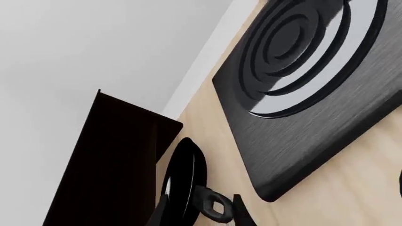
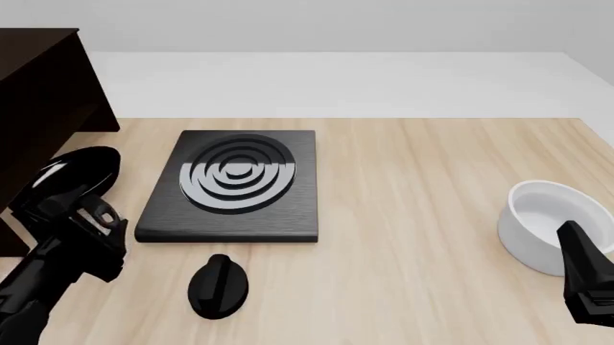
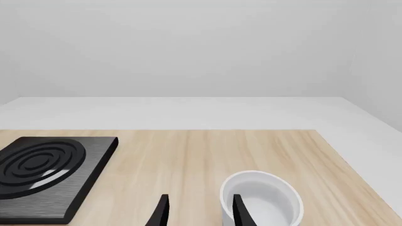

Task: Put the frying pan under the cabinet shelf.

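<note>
Left gripper (image 2: 96,219) open around the end of the handle of the pan (image 2: 72,180), at the near left of the table (image 2: 422,187). Pan resting on the table, dark inside showing in the front view. In the left wrist view, seen edge-on as a thin black disc (image 1: 183,176), with the hole at the handle's end right by the fingers (image 1: 237,212). Just beside the cabinet (image 2: 43,100), which stands at the far left; touching it or not, cannot tell. Shelf board not clear to see in the dark wood.

Hotplate (image 2: 235,183) flat on the table, right of the pan, with silver rings on top. Small black knob (image 2: 218,284) near its front edge.

Bowl (image 2: 547,219) white and round, well apart on the right side. Right gripper (image 3: 197,209) open, holding nothing, low at the near right, just in front of the bowl.
</note>
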Motion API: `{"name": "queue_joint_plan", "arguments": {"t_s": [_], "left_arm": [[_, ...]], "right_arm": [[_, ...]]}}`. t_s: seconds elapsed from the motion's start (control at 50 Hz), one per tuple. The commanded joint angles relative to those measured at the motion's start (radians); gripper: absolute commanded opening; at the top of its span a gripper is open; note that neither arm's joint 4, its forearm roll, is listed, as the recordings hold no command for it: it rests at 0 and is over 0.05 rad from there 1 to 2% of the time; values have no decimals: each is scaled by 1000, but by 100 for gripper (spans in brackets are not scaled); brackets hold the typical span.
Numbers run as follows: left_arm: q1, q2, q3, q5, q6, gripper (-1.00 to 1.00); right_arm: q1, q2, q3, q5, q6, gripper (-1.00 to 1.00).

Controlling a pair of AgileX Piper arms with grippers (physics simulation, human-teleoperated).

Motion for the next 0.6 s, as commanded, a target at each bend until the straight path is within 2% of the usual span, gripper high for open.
{"name": "queue_joint_plan", "arguments": {"t_s": [0.02, 0.6], "left_arm": [[-22, -51, 37, -4, 1, 100], [-104, -102, 62, -4, 1, 100]], "right_arm": [[0, 0, 0, 0, 0, 100], [0, 0, 0, 0, 0, 100]]}}
